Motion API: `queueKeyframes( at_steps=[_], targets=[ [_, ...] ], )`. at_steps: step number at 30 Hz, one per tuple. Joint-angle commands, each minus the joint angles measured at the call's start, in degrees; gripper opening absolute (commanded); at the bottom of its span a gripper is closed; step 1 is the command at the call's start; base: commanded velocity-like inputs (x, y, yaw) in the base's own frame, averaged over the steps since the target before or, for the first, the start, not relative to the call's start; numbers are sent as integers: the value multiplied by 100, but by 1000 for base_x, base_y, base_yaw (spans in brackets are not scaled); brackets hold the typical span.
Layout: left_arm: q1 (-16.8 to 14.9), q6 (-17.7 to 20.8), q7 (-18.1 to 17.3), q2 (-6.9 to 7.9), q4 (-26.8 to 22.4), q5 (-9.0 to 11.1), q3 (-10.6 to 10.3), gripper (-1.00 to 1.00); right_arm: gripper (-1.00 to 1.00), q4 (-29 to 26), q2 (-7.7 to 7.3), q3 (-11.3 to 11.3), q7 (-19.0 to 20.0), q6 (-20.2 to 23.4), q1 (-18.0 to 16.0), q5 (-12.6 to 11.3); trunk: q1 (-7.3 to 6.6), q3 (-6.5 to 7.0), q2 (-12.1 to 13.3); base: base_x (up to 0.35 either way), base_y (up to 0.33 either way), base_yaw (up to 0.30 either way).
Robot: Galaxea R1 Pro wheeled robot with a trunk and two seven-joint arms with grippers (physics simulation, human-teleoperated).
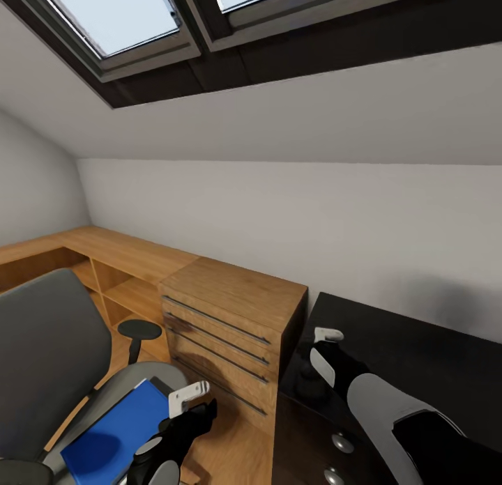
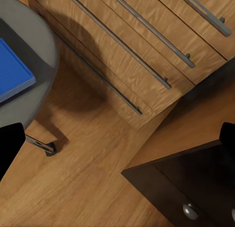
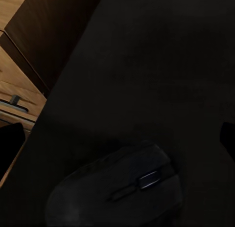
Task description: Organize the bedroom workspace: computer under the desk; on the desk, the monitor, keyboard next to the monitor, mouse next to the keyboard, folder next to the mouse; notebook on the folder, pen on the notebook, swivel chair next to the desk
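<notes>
The blue folder (image 1: 115, 429) lies flat on the grey seat of the swivel chair (image 1: 49, 345) at the lower left. My left gripper (image 1: 192, 403) hangs open just off the folder's right edge, over the wood floor; the folder's corner (image 2: 12, 73) appears in the left wrist view. My right gripper (image 1: 322, 350) is open above the left corner of the black desk (image 1: 418, 359). The dark grey mouse (image 3: 117, 188) rests on the desk top between and below its fingers, not held. Monitor and keyboard are out of view.
A light-wood cabinet (image 1: 230, 325) with long bar handles stands between chair and desk, with a low wooden shelf unit (image 1: 118, 262) running along the wall. The desk's drawer unit (image 2: 186, 188) with silver knobs (image 1: 341, 442) is close by. A sloped ceiling with skylights (image 1: 111, 18) is overhead.
</notes>
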Motion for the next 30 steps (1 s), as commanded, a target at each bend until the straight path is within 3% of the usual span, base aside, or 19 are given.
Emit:
queueKeyframes(
  at_steps=[1, 9, 17, 30],
  targets=[
    [-6, 10, 49, 5, -8, 33, -12, 100, 100, -11, -2, 48, -39, 46, -3, -48, 0, -7, -4, 0, 0, 0],
    [-8, 10, 52, 5, -8, 31, -12, 100, 100, -4, 1, 33, -39, 197, -3, -83, 0, -7, -4, 0, 0, 0],
    [-8, 10, 52, 5, -8, 29, -12, 100, 100, 5, -25, 22, -39, 613, -3, -336, 0, -7, -4, 0, 0, 0],
    [-7, 10, 52, 5, -8, 58, -12, 100, 100, 10, -39, -217, -30, 948, -3, -357, 88, -79, -165, 0, 0, 0]
  ],
)
